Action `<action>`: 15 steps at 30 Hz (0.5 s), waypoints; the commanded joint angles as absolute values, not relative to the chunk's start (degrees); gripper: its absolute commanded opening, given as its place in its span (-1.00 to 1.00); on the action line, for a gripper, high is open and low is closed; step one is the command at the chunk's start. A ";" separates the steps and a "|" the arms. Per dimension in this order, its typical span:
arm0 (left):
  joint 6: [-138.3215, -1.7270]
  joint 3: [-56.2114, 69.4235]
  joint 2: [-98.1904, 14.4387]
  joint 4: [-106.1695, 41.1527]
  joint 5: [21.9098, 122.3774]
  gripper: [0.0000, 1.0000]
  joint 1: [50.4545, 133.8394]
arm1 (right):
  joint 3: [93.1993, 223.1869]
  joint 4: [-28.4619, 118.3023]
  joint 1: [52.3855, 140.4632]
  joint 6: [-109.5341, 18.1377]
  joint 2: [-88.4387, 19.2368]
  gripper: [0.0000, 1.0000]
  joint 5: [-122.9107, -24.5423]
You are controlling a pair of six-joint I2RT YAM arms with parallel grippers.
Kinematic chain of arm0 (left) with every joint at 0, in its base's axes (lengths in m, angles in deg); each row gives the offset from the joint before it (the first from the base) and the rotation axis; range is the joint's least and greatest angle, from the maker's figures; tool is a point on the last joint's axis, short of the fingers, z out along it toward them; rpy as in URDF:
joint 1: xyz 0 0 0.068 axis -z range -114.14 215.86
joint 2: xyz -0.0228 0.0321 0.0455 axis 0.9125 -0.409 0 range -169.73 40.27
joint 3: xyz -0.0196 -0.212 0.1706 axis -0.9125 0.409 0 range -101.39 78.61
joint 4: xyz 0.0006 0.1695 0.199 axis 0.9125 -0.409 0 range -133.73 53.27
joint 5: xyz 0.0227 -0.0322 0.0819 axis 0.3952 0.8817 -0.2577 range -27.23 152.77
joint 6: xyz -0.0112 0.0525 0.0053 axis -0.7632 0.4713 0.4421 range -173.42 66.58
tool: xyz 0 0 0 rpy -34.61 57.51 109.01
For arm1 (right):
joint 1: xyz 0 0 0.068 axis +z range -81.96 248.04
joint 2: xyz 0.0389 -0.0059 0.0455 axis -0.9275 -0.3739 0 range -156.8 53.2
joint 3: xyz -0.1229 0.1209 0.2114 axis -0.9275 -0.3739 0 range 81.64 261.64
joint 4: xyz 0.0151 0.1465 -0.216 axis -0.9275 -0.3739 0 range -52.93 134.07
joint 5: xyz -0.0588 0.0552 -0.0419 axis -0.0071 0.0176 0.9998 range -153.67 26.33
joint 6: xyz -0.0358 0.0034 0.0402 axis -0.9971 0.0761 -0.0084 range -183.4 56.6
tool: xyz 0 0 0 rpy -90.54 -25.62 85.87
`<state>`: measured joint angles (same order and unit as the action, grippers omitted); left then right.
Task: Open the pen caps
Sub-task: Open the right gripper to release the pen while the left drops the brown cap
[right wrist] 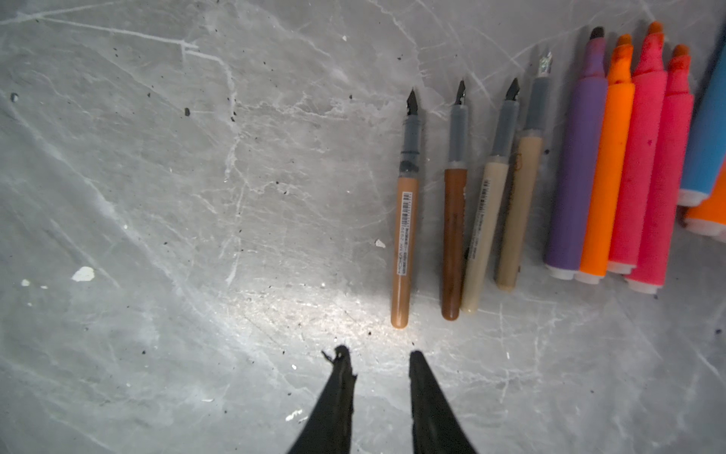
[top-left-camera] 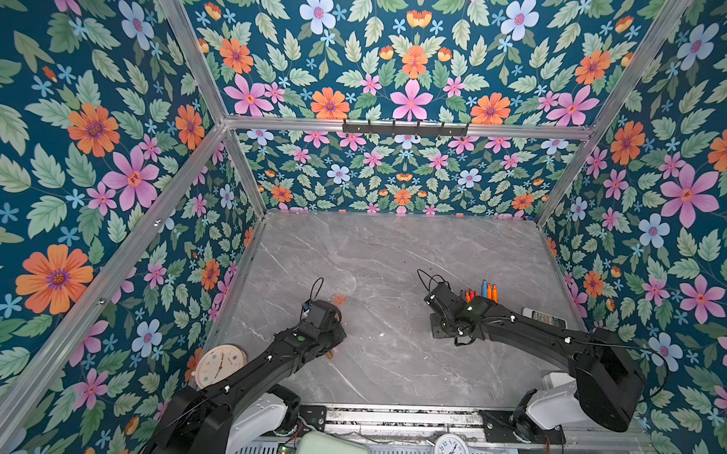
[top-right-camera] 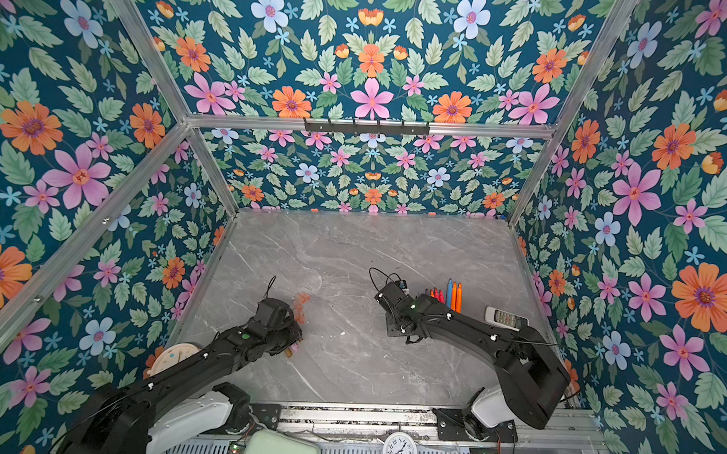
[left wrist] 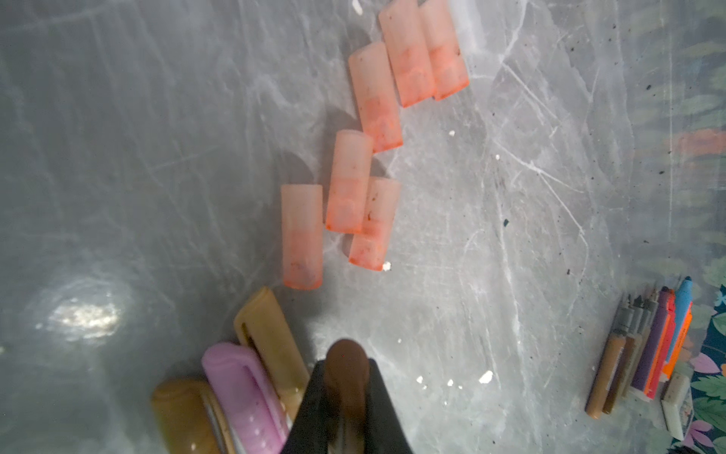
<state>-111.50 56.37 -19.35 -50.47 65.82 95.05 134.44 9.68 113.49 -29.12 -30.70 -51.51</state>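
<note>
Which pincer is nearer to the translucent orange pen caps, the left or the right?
Left. The left pincer, shut on a brown cap, is just beside the orange caps. The right pincer stands open across the table, by the row of uncapped pens.

Table polished grey marble-look, scuffed; pen caps translucent frosted plastic; pens matt plastic.

A white remote sits on the marble tabletop's right, peach clock left.

Lab booth: aluminium frame, floral walls
</note>
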 commanded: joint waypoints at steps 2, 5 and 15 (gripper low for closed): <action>-109.65 55.77 -20.56 -49.50 65.89 -0.80 95.04 | 134.19 9.35 113.57 -28.60 -30.47 -0.47 -51.90; -109.01 55.10 -21.35 -49.46 66.44 -0.39 95.08 | 133.92 9.35 113.60 -28.55 -30.32 -0.47 -52.08; -108.32 54.74 -18.73 -49.67 66.64 0.00 95.04 | 133.50 9.27 113.81 -28.43 -29.33 -0.47 -52.42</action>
